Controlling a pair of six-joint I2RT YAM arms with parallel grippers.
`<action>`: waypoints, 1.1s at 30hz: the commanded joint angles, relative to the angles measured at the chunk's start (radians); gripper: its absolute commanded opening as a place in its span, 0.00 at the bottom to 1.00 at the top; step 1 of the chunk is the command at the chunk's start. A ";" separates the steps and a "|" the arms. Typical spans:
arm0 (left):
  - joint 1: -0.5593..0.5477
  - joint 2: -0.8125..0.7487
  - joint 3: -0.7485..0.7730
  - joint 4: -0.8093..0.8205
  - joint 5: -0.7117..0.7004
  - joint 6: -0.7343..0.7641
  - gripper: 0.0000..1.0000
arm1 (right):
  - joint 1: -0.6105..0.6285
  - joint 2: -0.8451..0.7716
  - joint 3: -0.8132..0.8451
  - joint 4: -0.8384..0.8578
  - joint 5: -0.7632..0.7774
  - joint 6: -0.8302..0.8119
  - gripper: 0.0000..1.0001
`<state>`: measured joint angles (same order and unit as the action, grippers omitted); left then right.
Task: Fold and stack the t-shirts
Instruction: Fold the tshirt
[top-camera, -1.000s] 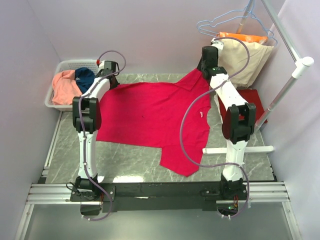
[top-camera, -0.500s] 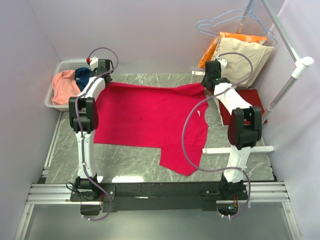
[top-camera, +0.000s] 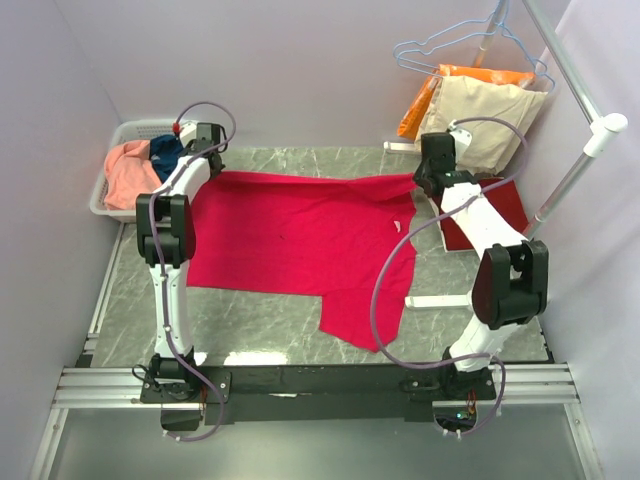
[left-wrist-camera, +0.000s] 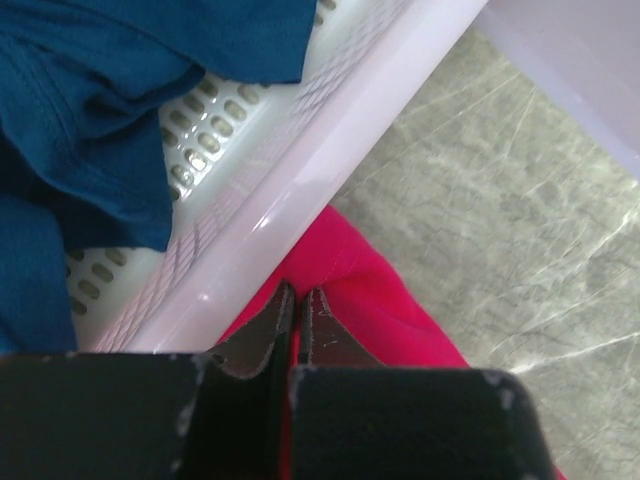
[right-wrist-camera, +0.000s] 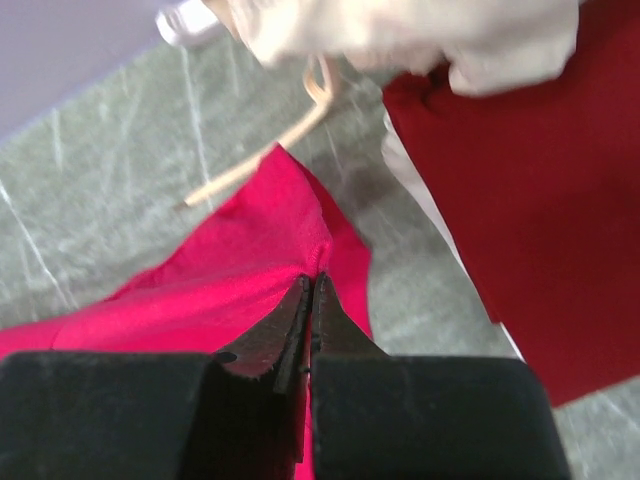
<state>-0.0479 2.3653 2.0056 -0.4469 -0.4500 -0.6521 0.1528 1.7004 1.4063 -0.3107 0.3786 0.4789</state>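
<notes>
right pincer (right-wrist-camera: 312, 285) swung right | with left pincer (left-wrist-camera: 297, 295), pinching crimson t-shirt (top-camera: 300, 235)

Teal-blue t-shirt (left-wrist-camera: 90, 120) is cut by the left wrist view's edge — beige garment (right-wrist-camera: 400, 30) blurred in the right wrist view.

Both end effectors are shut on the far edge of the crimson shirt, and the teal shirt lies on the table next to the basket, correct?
Not quite. The teal shirt lies inside the white basket, not beside it; the left wrist view shows it on the basket's perforated floor. The rest holds: the left end effector and right end effector are both shut on the far edge of the crimson shirt.
</notes>
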 joint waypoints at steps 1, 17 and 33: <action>0.031 -0.054 0.012 -0.091 -0.062 -0.034 0.01 | -0.007 -0.062 -0.047 -0.027 0.025 0.033 0.00; 0.031 -0.193 -0.142 -0.157 -0.228 -0.179 0.01 | -0.007 -0.022 -0.066 -0.160 -0.043 0.087 0.00; 0.031 -0.055 -0.082 -0.437 -0.291 -0.291 0.01 | -0.009 0.002 -0.041 -0.226 -0.061 0.102 0.00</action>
<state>-0.0662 2.2677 1.8969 -0.7578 -0.6052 -0.8986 0.1524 1.7008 1.3388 -0.5152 0.3115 0.5686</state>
